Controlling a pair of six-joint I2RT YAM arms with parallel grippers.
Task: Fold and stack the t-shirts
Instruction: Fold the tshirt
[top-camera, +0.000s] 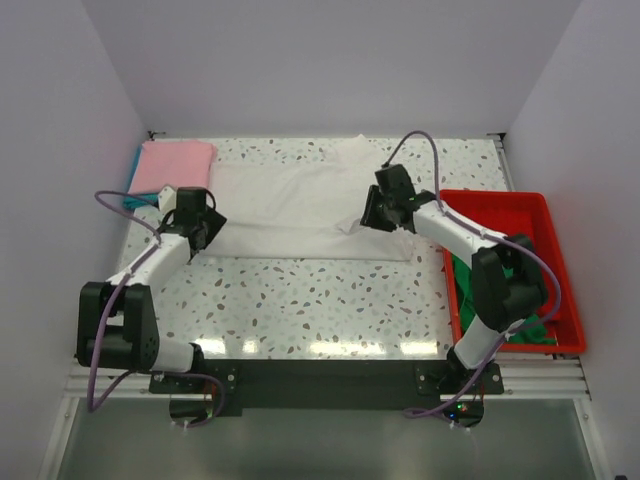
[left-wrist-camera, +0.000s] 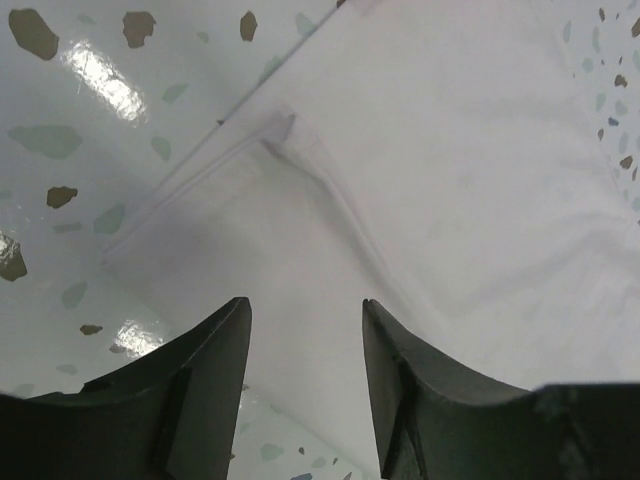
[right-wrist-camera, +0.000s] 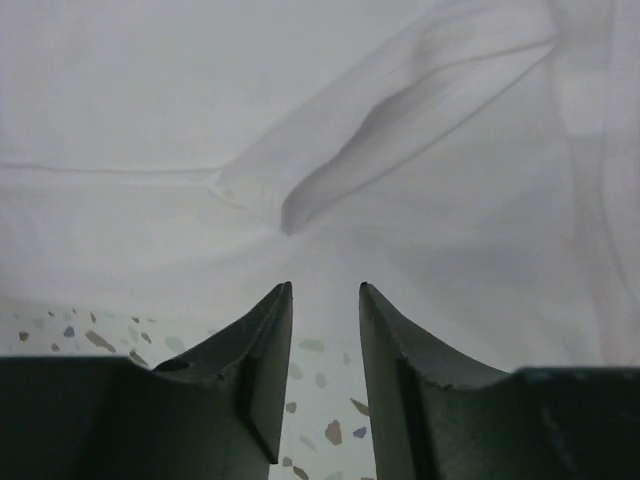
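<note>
Your white shirt (top-camera: 300, 205) lies spread across the middle of the table (top-camera: 300, 300) toward the back, flattened into a wide band. Expect it to be light and limp. It will sag and drag wherever it isn't held, and a single layer may slide off the one beneath. Pinch at an edge or hem, where the cloth is doubled and gives the fingers something to bite. Lift both ends together so the fold stays square.

The left gripper (left-wrist-camera: 305, 310) sits at the shirt's left end and the right gripper (right-wrist-camera: 325, 290) at its right end. Both have their jaws apart with nothing between them.

The left wrist view shows a stitched seam running diagonally ahead of the jaws, likely a sleeve edge. The right wrist view shows a raised pucker just past the near edge. Only the pucker shows from above.

Only the top view shows the pink shirt (top-camera: 172, 165) folded at back left on the teal shirt (top-camera: 133, 190), and the green shirt (top-camera: 468, 283) in the tray (top-camera: 495, 215) at right.
</note>
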